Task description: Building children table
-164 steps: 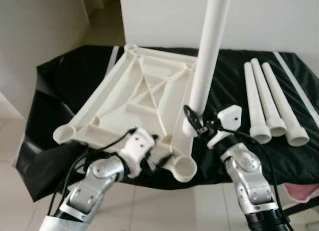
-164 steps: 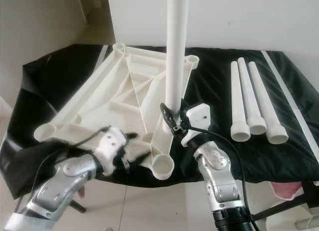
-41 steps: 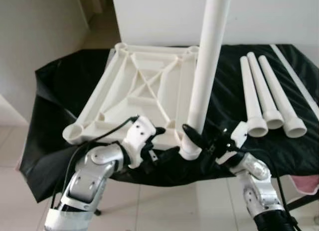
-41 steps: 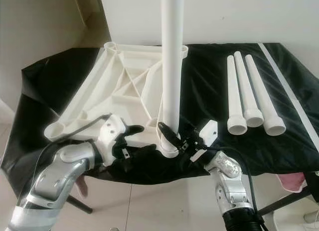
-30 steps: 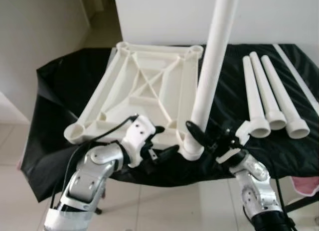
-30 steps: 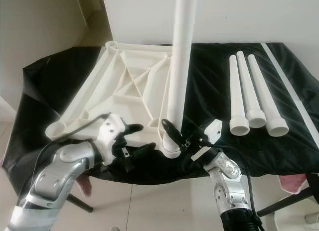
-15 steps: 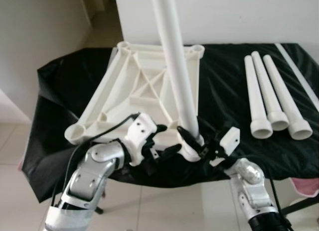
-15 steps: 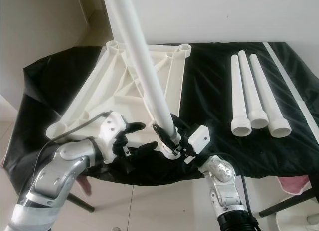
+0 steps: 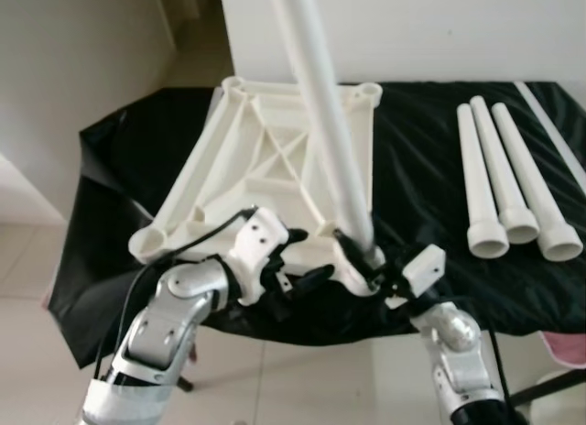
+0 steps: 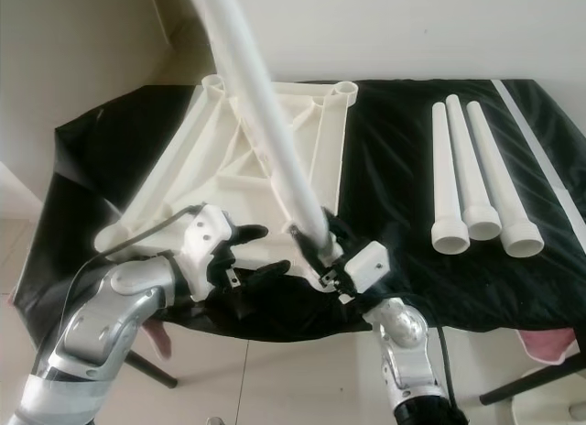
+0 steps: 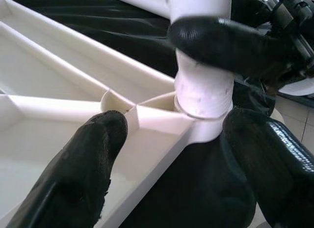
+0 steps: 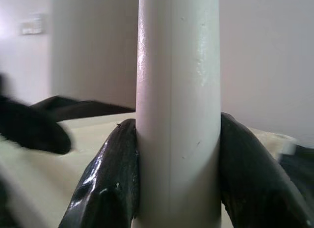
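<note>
I have my right gripper [image 9: 359, 260] clamped around the white table leg [image 9: 320, 104] close to its lower end, one black finger on each side of the tube, as the right wrist view [image 12: 177, 115] makes plain. The leg's foot sits at the near right corner socket [image 11: 206, 132] of the upturned white tabletop [image 9: 265, 159], and the tube leans up and away toward my left, crossing over the tabletop's ribbed underside. My left gripper [image 9: 295, 256] is just beside that corner, its two fingers [image 11: 83, 159] spread apart and holding nothing; one finger lies over the tabletop's rim, the other out past the socket.

The tabletop lies on a table draped in black cloth [image 9: 412, 168], which hangs loose over the near edge. Three more white legs [image 9: 504, 187] lie side by side on the cloth well to my right, flared ends toward me. Behind is a white wall [image 10: 412, 22]; pale floor tiles [image 9: 37, 288] show below, and a doorway opens at the far left.

The left wrist view gives me the joint itself: the leg's end stands in the socket collar, with a right-gripper finger [image 11: 221, 39] wrapped across the tube just above it. From the head views that corner is crowded by both grippers, so how deep the leg sits I cannot tell.
</note>
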